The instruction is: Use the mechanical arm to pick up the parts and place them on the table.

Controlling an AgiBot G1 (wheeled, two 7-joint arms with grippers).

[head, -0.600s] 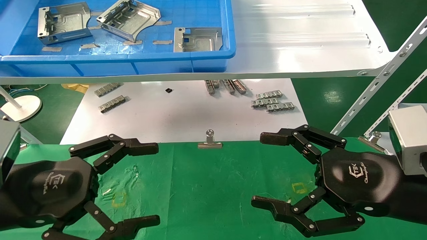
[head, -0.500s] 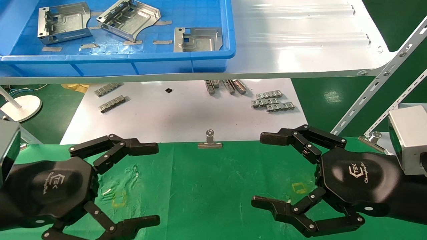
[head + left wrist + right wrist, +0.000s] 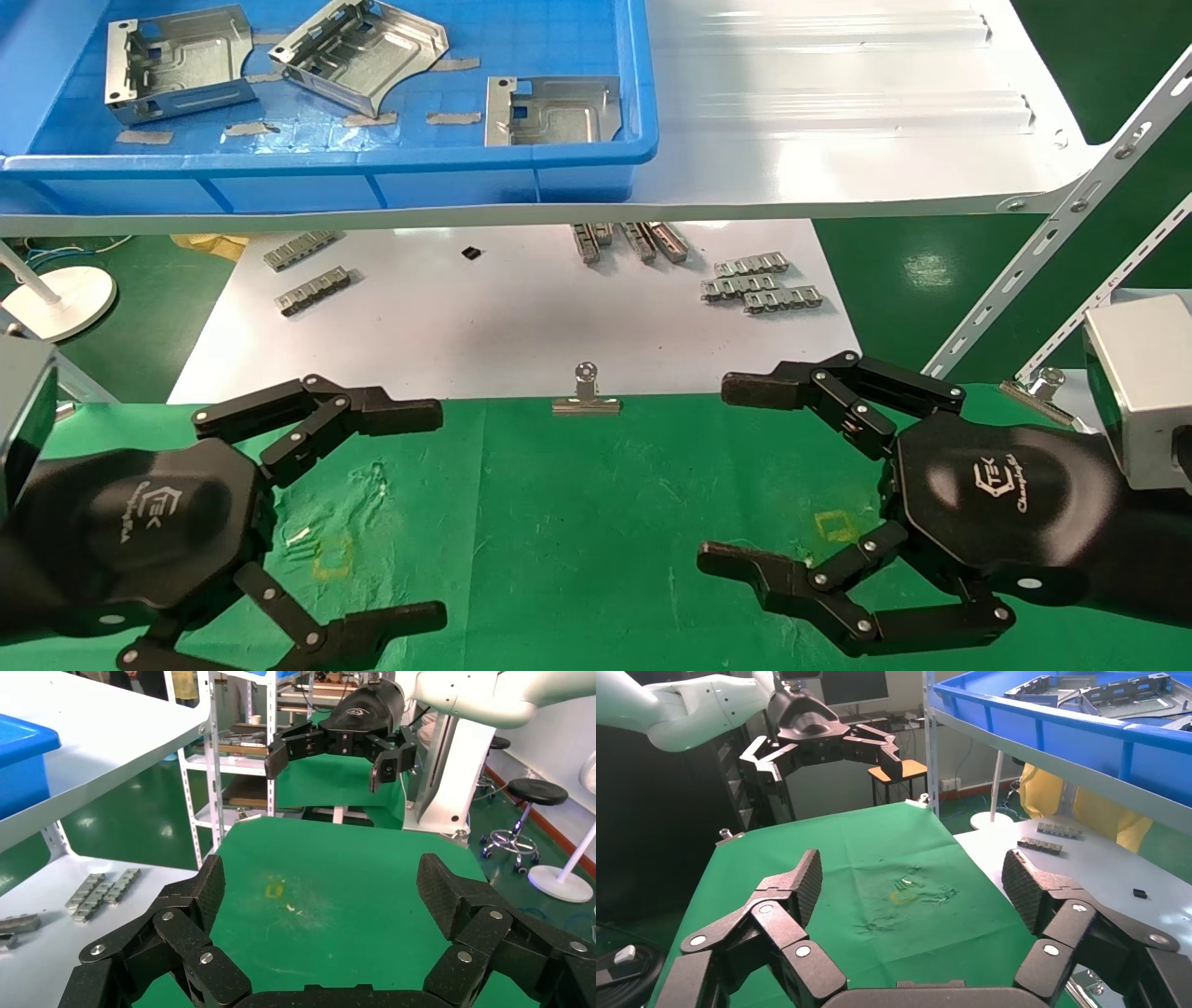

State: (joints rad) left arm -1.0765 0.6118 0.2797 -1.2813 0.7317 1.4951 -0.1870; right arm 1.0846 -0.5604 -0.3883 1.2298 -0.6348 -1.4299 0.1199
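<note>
table: green cloth, wrinkled | left pincer, right pincer: both released, empty, above it

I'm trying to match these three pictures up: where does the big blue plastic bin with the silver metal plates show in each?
Head view: blue plastic bin at upper left, on the white shelf.
Left wrist view: only its corner at the left edge.
Right wrist view: upper right, plates inside.
Shared landmark: the green cloth table, seen in all three.
</note>
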